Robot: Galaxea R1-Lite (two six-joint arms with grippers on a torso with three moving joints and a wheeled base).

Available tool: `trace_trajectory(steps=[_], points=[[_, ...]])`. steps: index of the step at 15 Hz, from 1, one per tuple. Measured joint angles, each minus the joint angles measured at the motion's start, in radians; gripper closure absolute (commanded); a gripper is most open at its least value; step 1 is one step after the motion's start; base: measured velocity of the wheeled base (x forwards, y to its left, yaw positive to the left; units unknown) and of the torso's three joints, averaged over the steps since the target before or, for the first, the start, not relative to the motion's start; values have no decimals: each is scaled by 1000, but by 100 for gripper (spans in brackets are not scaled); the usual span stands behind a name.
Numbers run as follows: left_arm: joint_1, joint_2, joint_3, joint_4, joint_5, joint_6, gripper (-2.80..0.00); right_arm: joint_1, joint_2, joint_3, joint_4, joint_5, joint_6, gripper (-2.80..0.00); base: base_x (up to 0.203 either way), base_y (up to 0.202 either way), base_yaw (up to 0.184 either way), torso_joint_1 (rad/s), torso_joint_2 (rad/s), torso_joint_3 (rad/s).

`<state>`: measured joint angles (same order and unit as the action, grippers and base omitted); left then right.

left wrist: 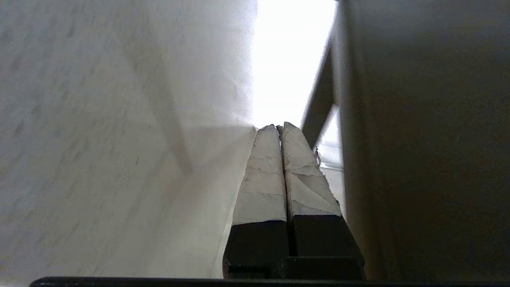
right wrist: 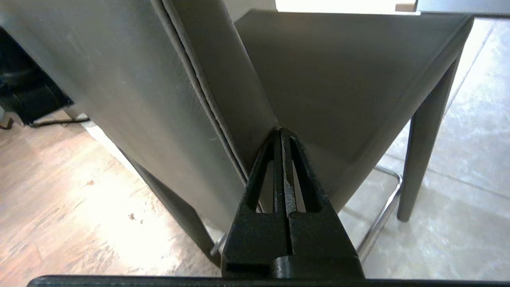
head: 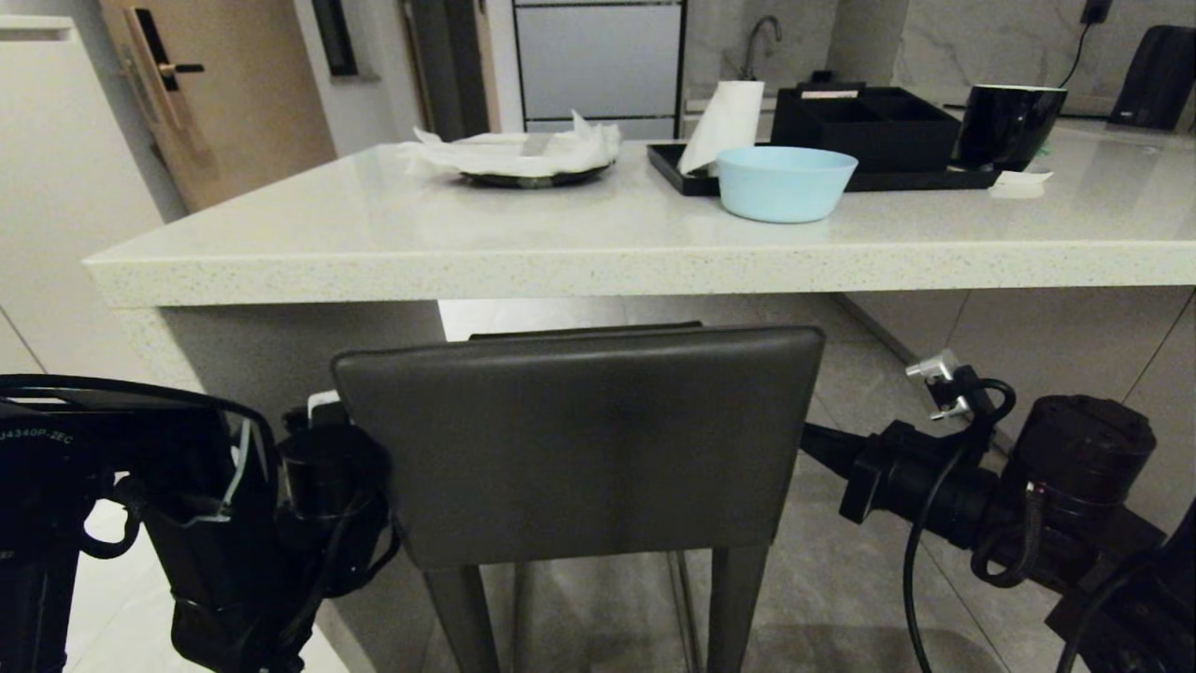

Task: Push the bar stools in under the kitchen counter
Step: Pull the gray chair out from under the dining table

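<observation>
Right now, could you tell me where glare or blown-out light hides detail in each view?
Head view: soft sheen on the kitchen counter, nothing lost. Left wrist view: a white, blown-out strip beyond the left end effector, everything there unreadable. Right wrist view: a washed-out floor patch beside the dark grey-brown bar stool.

1. Head view: taken from above and behind the stool [head: 579,439], facing fwd and down; counter [head: 598,266] seen just beyond its backrest.
2. Left wrist view: aimed along the closed left gripper [left wrist: 279,127], v. close to a pale panel [left wrist: 119,139].
3. Right wrist view: pointed along the closed right gripper [right wrist: 281,130], close to the stool's side.
4. Shared: the stool is caught in all three views.
</observation>
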<state>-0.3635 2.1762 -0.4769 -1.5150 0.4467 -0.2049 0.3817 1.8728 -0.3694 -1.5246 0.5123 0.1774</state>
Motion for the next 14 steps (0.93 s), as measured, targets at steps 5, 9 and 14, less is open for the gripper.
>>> trace_trajectory(steps=[5,9,14], points=[[27,-45,129,-9,-67,-12,0,16,-19,39,-9,-95,-2,0,0,0,0,0,0,0],[31,-34,32,8,-64,27,0,13,-46,83,-10,-106,-4,0,0,0,0,0,0,0],[-5,11,-48,-6,-37,58,0,1,-57,112,-6,-106,-2,0,0,0,0,0,0,0]])
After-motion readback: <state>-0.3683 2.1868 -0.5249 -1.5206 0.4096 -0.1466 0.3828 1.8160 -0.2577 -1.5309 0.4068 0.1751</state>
